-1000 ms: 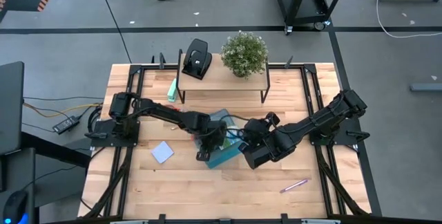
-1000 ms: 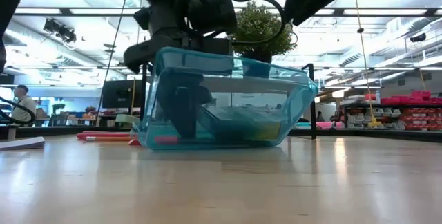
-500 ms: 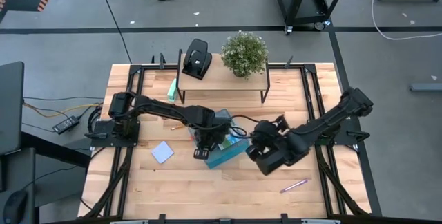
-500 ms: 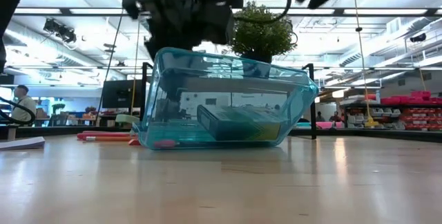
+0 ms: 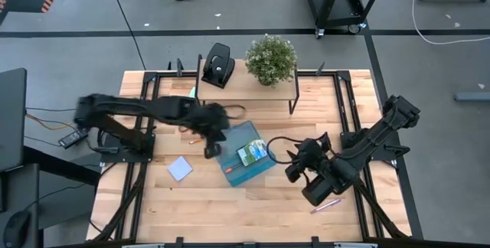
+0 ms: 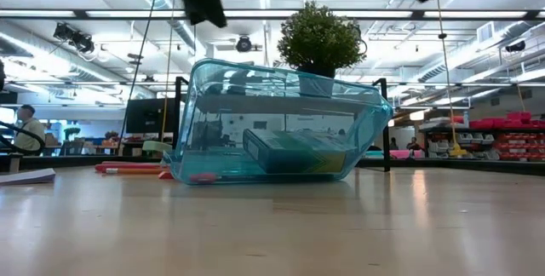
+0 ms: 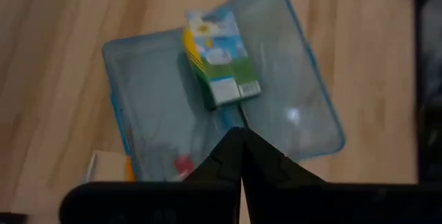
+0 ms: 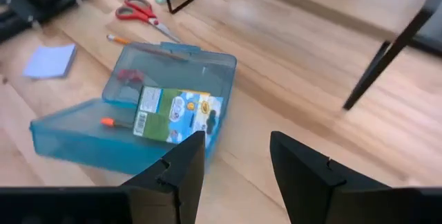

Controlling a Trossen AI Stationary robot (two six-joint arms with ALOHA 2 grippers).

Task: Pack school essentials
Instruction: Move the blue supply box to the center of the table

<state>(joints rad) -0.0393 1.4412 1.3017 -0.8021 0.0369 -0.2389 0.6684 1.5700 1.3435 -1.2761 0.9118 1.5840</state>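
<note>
A clear blue plastic box (image 5: 246,156) stands open on the table's middle. The yellow-green crayon box (image 5: 253,154) lies flat on its floor (image 8: 173,117), beside a small orange piece (image 8: 107,122). My left gripper (image 7: 242,156) is shut and empty, raised above the box's left side (image 5: 208,148). My right gripper (image 8: 235,158) is open and empty, clear of the box toward the near right (image 5: 300,170). Flat on the table lie the pale blue note pad (image 5: 181,168), the pink-purple pen (image 5: 325,205), the red-handled scissors (image 8: 138,8) and an orange pencil (image 8: 128,41).
A wooden shelf (image 5: 245,87) at the far edge carries a black hole punch (image 5: 218,64) and a potted plant (image 5: 270,58). A mint-green block (image 5: 190,99) lies by the shelf's left leg. Bare wood lies along the near edge.
My left gripper has risen out of the blue box, still shut, and drawn back toward the table's left. The crayon box stays on the box's floor. My right gripper has swung away from the box toward the near right and rolled, staying open.
</note>
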